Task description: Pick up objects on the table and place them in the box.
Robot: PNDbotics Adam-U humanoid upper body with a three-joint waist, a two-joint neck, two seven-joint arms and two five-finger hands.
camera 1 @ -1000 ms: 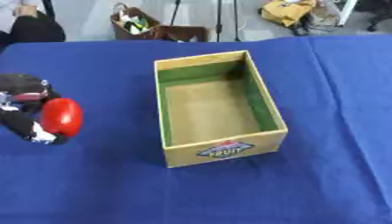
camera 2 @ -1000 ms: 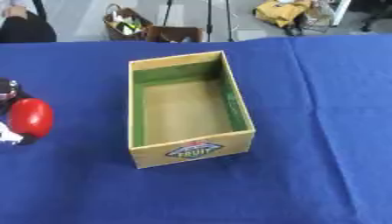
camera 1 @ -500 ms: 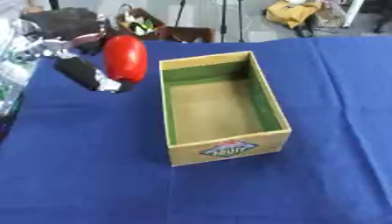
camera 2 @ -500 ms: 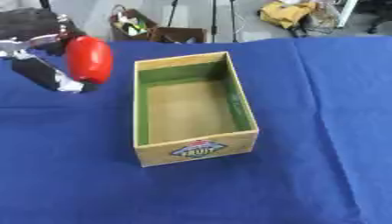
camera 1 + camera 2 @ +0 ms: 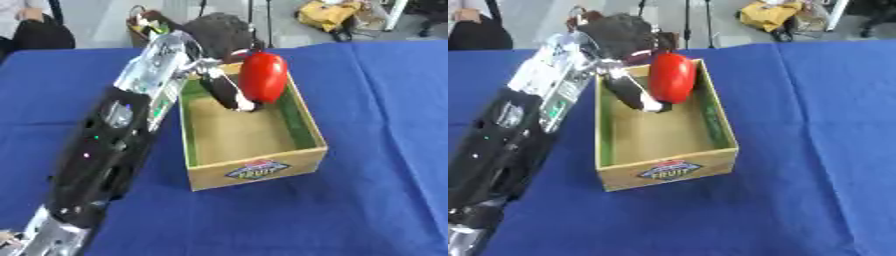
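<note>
1. The left hand point(image 5: 229, 85) reaches in from the left side, over the far half of the box, its fingers curled round a red object point(image 5: 262, 77) which it holds upright in the air.
2. The red object, smooth and oval like a pepper or a tomato, hangs above the far right part of the box's inside, clear of the floor and near the right wall, though I cannot tell if it touches the rim.
3. The box point(image 5: 255, 171) is a wooden crate with a green inner lining and a fruit label on its near wall; it stands on the blue table point(image 5: 376, 150), and nothing shows on its floor.
4. The right hand shows in neither view.
5. The step in hand, as I judge it, is the placing: the object is lifted and carried over the box, not yet let go.
6. The next move calls for lowering the hand toward the box floor, keeping clear of the right wall, and then spreading the fingers to release the object.
</note>
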